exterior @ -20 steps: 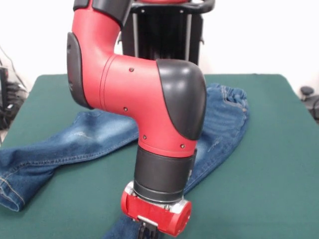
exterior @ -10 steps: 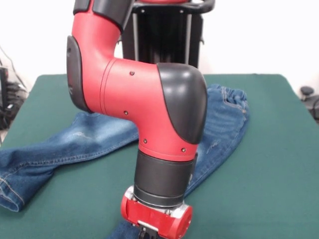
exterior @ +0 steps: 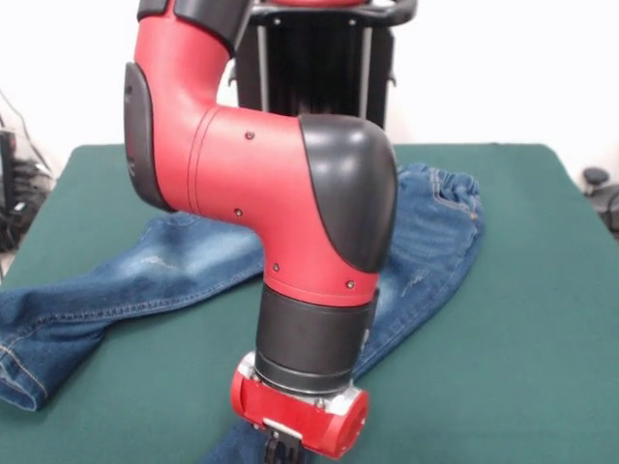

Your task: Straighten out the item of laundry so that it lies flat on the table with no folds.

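Jeans (exterior: pixel 174 271) are lying across the green table (exterior: pixel 522 319), one leg reaching the left edge, waistband at upper right. We are seeing the gripper (exterior: pixel 282 450) at the bottom edge, its state unclear, shifting slightly left since earlier; the jeans are staying put.

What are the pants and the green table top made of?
The pants look like blue denim: faded pale patches, stitched seams, soft wrinkles. The table top seems to be dull green felt or cloth, matte with no shine, though that is only how it looks.
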`<move>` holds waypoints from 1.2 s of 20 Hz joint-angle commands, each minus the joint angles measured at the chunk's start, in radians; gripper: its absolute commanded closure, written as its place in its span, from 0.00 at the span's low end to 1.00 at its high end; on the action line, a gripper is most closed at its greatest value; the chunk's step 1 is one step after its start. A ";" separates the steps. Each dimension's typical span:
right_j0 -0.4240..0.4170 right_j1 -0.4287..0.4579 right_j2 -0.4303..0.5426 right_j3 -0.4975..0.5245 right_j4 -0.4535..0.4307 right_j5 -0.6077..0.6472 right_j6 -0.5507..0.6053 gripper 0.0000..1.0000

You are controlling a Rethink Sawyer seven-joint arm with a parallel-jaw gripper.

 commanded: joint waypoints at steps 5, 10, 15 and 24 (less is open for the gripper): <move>-0.065 -0.121 0.093 0.293 -0.063 0.277 -0.038 1.00; -0.110 -0.144 0.140 0.334 -0.091 0.246 -0.069 1.00; -0.151 -0.140 0.197 0.351 -0.114 0.210 -0.081 1.00; -0.182 -0.138 0.246 0.353 -0.160 0.199 -0.061 1.00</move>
